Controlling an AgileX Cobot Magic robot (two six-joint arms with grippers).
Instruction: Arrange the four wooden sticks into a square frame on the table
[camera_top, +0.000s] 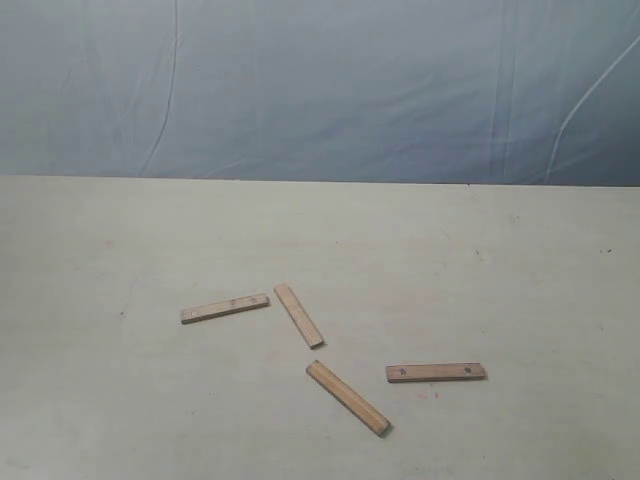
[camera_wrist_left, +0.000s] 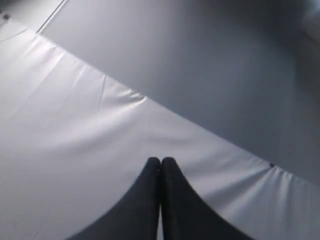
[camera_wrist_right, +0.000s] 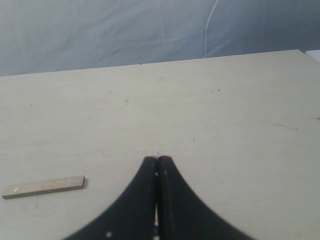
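Four wooden sticks lie apart on the table (camera_top: 520, 280). One stick (camera_top: 225, 308) lies at the left, a second stick (camera_top: 299, 315) slants beside it, a third stick (camera_top: 347, 397) slants nearer the front edge, and a fourth stick (camera_top: 436, 372) lies flat to the right. No square frame exists. Neither gripper appears in the exterior view. My left gripper (camera_wrist_left: 161, 160) is shut with nothing in it, over pale cloth, with no stick in its view. My right gripper (camera_wrist_right: 157, 159) is shut and empty above the table (camera_wrist_right: 225, 115), with one stick (camera_wrist_right: 43, 187) off to its side.
A blue-grey cloth backdrop (camera_top: 320, 90) hangs behind the table's far edge. In the left wrist view only a creased light cloth (camera_wrist_left: 75, 130) and a darker panel (camera_wrist_left: 215, 65) show.
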